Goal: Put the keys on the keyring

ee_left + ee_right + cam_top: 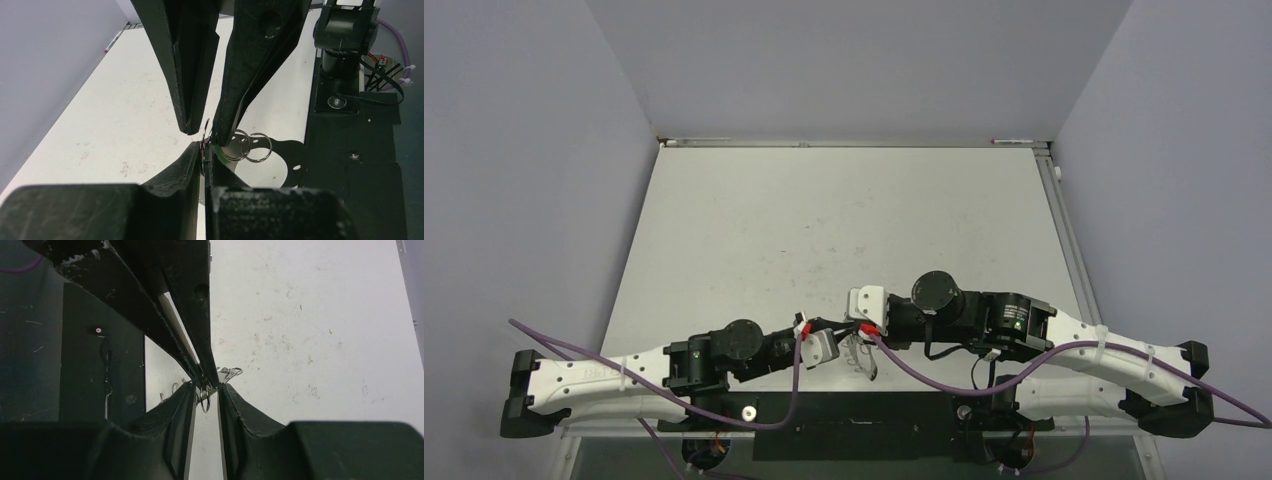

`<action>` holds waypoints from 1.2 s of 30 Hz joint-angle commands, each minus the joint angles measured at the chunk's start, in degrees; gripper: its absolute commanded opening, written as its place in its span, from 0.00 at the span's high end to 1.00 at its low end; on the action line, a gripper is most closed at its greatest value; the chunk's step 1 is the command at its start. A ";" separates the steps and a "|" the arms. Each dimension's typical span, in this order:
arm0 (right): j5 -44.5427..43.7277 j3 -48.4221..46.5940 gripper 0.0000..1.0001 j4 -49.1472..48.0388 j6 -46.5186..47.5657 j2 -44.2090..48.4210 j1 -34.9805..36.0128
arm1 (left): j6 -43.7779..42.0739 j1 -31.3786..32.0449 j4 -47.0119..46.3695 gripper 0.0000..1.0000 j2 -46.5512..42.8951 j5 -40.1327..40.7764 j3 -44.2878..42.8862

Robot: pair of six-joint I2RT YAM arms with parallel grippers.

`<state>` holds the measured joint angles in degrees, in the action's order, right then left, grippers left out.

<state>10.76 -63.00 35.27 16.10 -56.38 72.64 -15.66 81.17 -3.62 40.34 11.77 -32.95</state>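
Left fingers (170,175) fill the bottom of their own wrist view. They are pressed almost together on the keyring (205,137), which stands edge-on between them as a thin grey line over the table (125,115). The left gripper (202,151) is therefore closed and has the ring by its rim.

I judge the ring light, stiff and slick. It is thin metal that could swivel or slip in a pinch, so a hold flat across the band, close beside the other grip, looks safest.

The right gripper (207,386) faces the left tip to tip. Its fingers (240,410) stand a little apart, one on each side of the ring's edge, and I cannot tell whether they touch it. Two wire loops (259,147) hang off the rim just beside one right fingertip. Behind that fingertip shows a bit of the green key, which I expect to be tiny and easily dropped.
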 commanded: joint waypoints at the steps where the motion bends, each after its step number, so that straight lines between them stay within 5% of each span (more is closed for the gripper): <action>1: -0.35 -2.15 0.76 -0.26 0.59 0.04 0.46 | -0.47 -0.22 -2.89 1.00 -0.52 -0.40 -3.17; 6: -2.03 -2.32 0.71 0.51 0.67 0.12 0.48 | -0.42 -0.22 -2.93 1.00 -0.88 -0.43 -3.00; 19: -2.15 -1.01 0.94 -1.04 1.17 0.04 0.44 | -0.52 -0.22 -2.95 1.00 -0.17 -1.12 -3.26; 25: -4.83 1.35 0.95 -4.55 1.72 1.93 0.42 | 0.03 -0.22 -3.32 0.99 -0.81 -1.40 -3.03; 28: -5.82 4.95 0.95 -10.51 2.01 6.70 0.40 | 0.10 -0.22 -3.10 0.64 -2.90 -1.13 -2.27; 30: -5.72 6.56 0.95 -13.73 1.92 9.24 0.47 | 0.19 -0.22 -3.16 0.53 -4.71 -1.22 -1.56; 36: -2.61 10.16 0.95 -20.83 0.77 14.21 0.46 | 0.32 -0.19 -1.86 0.49 -9.53 -1.42 -1.03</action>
<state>6.85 -54.00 25.47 17.37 -45.08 72.86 -15.55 80.90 -3.64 33.26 11.22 -32.95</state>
